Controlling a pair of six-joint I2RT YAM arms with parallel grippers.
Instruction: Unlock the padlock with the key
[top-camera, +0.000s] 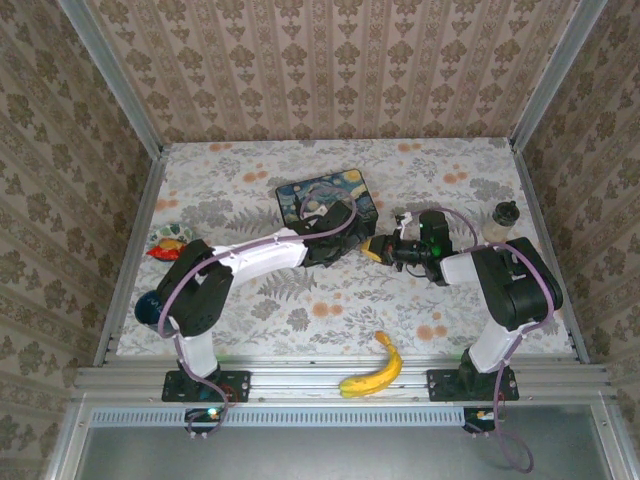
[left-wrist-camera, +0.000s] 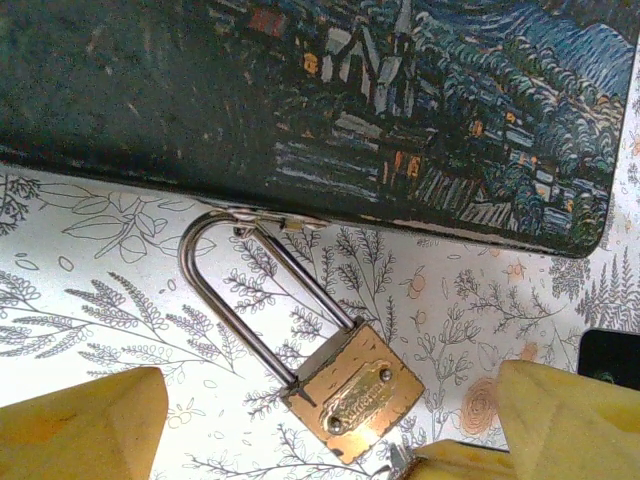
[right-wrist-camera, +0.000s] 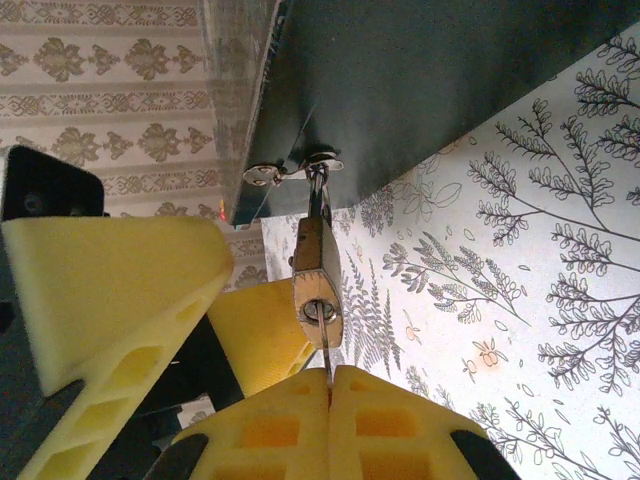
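Observation:
The small brass padlock (left-wrist-camera: 355, 392) is held up above the flowered table, and its long silvery shackle (left-wrist-camera: 240, 290) is hooked through the hasp of the starry-night tin (left-wrist-camera: 320, 90). My left gripper (left-wrist-camera: 330, 410) is open, with one yellow finger (left-wrist-camera: 85, 425) on each side of the lock body, apart from it. My right gripper (right-wrist-camera: 330, 385) is shut on the key (right-wrist-camera: 325, 350), whose blade sits in the keyhole at the padlock's (right-wrist-camera: 318, 280) bottom end. From above, both grippers (top-camera: 345, 240) (top-camera: 380, 250) meet just in front of the tin (top-camera: 325, 195).
A banana (top-camera: 372, 370) lies near the front edge between the arm bases. A small bottle (top-camera: 503, 222) stands at the right wall. A red and yellow object (top-camera: 168, 247) and a dark cup (top-camera: 148, 307) sit at the left edge.

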